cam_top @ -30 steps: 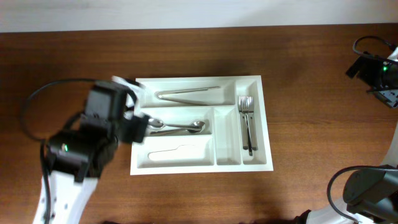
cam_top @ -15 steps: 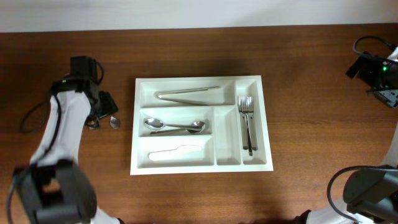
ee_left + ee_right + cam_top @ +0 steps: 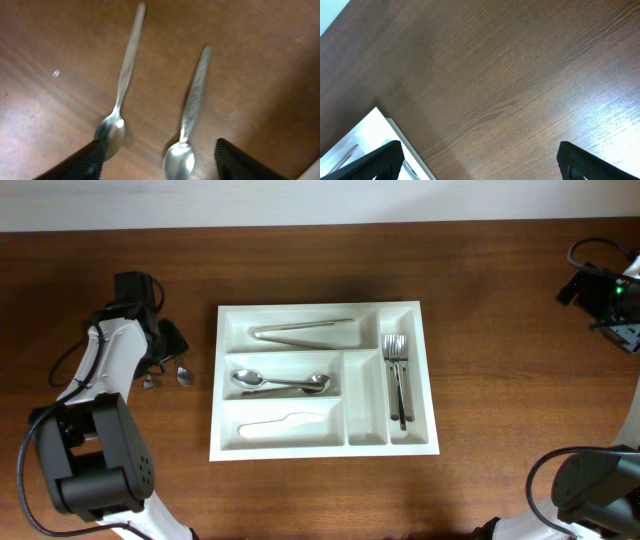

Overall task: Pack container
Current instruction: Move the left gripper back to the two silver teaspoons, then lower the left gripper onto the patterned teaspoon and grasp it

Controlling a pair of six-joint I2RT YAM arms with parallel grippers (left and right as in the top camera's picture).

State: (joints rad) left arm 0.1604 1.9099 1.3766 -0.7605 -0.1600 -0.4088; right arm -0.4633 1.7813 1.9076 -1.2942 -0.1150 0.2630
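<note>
Overhead: two spoons [image 3: 183, 377] beside container [image 3: 365, 405]; left fingers [image 3: 90, 160] open around them, right fingers [image 3: 375, 162] open.

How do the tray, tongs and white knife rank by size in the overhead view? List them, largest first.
1. Large white rectangular plastic cutlery tray.
2. Long silver metal tongs.
3. White plastic knife, only somewhat shorter than the tongs.

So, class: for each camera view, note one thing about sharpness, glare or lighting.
Overhead: evenly lit and sharp, the white container crisp against dark wood. Left wrist: the slimmer spoon and the broader-handled spoon look soft, with bright glints on their bowls. Right wrist: pale glare washes the table at lower right; the grain elsewhere is clear.
</note>
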